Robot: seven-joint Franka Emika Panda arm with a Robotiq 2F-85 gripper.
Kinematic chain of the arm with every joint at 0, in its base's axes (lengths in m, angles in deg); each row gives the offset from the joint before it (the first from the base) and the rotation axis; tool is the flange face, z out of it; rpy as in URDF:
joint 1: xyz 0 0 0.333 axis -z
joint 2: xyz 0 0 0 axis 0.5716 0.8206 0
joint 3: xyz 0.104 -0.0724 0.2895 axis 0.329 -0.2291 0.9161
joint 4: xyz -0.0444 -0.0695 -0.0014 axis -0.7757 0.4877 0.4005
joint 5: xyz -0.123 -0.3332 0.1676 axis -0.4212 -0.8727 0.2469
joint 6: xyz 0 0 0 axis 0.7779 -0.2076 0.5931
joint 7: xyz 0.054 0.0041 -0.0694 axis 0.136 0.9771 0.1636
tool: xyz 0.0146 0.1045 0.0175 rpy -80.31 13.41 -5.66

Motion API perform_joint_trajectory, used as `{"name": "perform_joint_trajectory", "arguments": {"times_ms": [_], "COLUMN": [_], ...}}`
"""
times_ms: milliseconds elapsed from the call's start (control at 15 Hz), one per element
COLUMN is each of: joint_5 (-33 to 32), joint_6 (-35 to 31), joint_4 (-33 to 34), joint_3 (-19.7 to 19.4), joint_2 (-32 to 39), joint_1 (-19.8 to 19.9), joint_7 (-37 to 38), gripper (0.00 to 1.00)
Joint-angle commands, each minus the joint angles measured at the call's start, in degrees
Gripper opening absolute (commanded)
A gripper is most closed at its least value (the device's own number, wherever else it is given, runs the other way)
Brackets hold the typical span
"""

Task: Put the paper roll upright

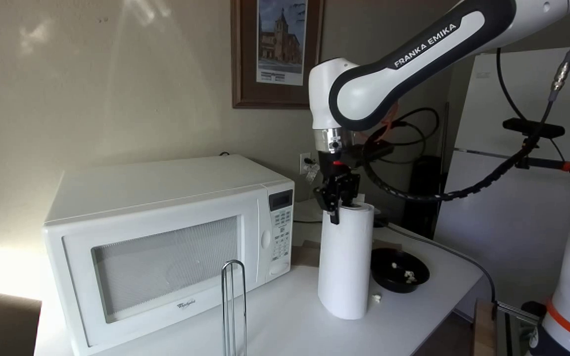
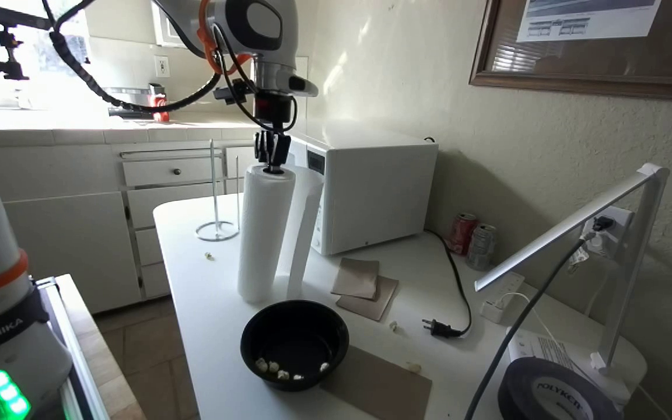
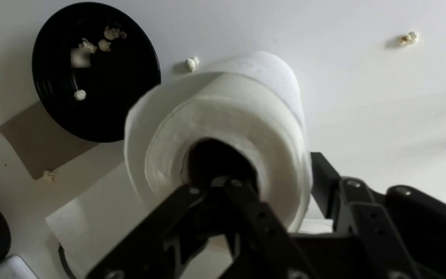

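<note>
Now lets go after pinching the thick, round, white paper roll (image 1: pixel 345 262) by its top edge with the black two-fingered gripper (image 1: pixel 341 209), inside the hole and outside, likely to stop tipping.

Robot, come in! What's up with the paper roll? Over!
Hand: straddling the top edge of the paper roll, grip unclear. Roll: standing, roughly upright. Black bowl: close by, maybe in the way.

The paper roll (image 1: pixel 345 264) is between the microwave (image 1: pixel 166 190) and the bowl (image 2: pixel 300 338) holding popcorn (image 2: pixel 283 375).
</note>
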State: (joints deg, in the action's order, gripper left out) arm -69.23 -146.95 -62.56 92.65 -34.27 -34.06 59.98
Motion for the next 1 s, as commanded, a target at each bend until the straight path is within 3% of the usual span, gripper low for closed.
{"name": "perform_joint_trajectory", "arguments": {"times_ms": [0, 200, 933], "joint_5": [-2.0, -2.5, -1.1], "joint_6": [-0.4, 0.5, 1.5], "joint_4": [-0.9, -0.6, 0.6], "joint_3": [0.4, 0.5, 0.6], "joint_2": [-1.0, -2.4, -13.5], "joint_1": [-0.6, -0.6, -0.5], "joint_7": [1.8, 1.7, -2.1], "gripper": [0.77, 0.98, 1.00]}}
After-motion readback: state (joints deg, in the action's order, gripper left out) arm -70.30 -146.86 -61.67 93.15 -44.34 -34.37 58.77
